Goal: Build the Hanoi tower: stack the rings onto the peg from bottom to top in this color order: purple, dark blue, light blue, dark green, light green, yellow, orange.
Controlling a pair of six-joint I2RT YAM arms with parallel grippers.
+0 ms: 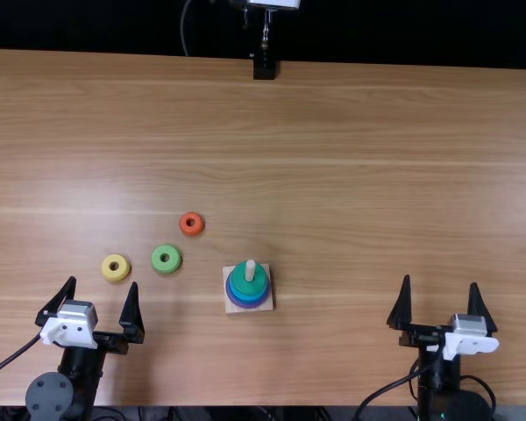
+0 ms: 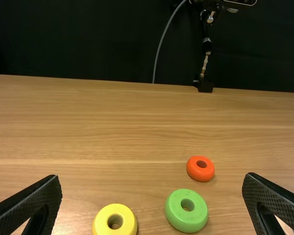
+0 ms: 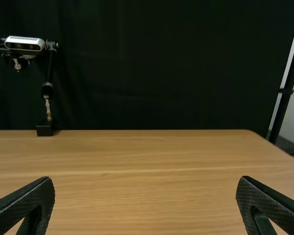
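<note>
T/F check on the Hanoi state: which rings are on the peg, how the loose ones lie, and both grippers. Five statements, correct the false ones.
1. The dark green ring is topmost on the peg. True.
2. The yellow ring is already stacked. False: it lies loose on the table.
3. The orange ring lies farther from the table's near edge than the light green ring. True.
4. The left gripper is closed. False: it is open.
5. The right gripper is open. True.
</note>
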